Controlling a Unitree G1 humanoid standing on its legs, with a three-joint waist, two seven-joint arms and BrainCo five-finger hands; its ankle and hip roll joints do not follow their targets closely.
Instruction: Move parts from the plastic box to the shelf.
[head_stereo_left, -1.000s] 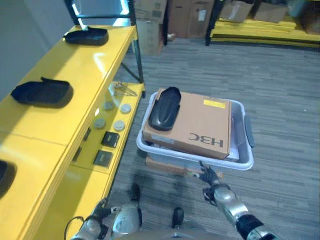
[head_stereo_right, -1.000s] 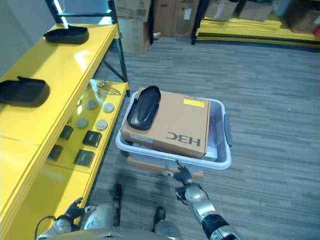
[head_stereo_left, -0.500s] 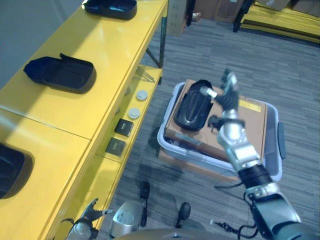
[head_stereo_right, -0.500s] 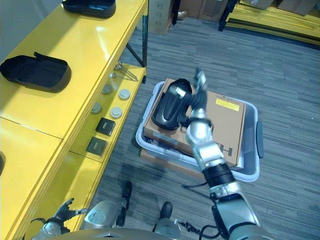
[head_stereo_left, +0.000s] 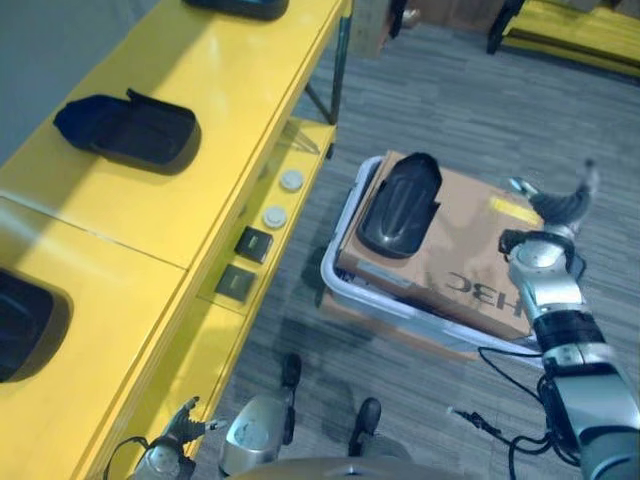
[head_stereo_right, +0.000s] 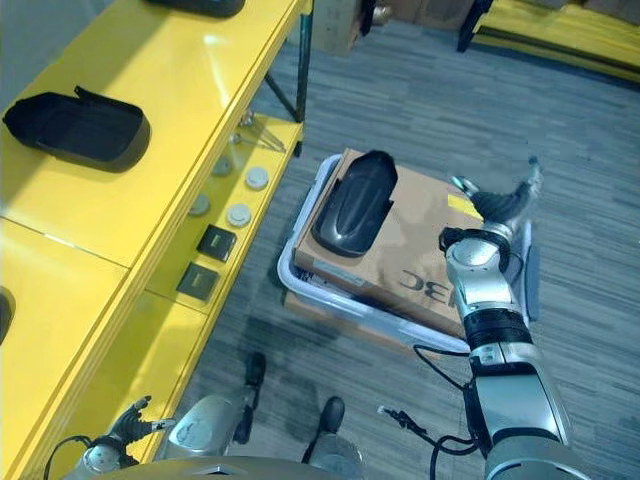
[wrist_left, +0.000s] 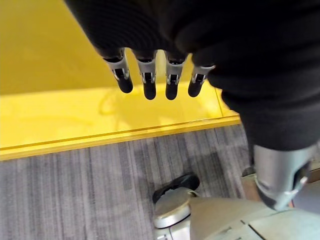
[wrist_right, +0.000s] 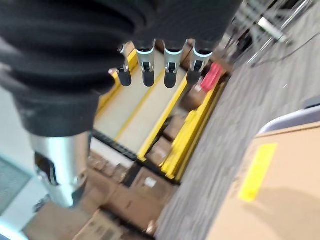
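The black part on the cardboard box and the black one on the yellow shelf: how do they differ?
The part on the box lies closed side up, showing a smooth glossy shell; the part on the shelf lies hollow side up, like an open tray. The part on the box sits low, over the plastic bin; the part on the shelf rests on the shelf top. Both are black, elongated mouldings.

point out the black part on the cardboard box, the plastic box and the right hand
black part (head_stereo_left: 400, 204), left eye view, middle of its glossy top
plastic box (head_stereo_right: 288, 277), right eye view, its rim at the near left corner
right hand (head_stereo_right: 497, 207), right eye view, its raised dark-tipped fingers
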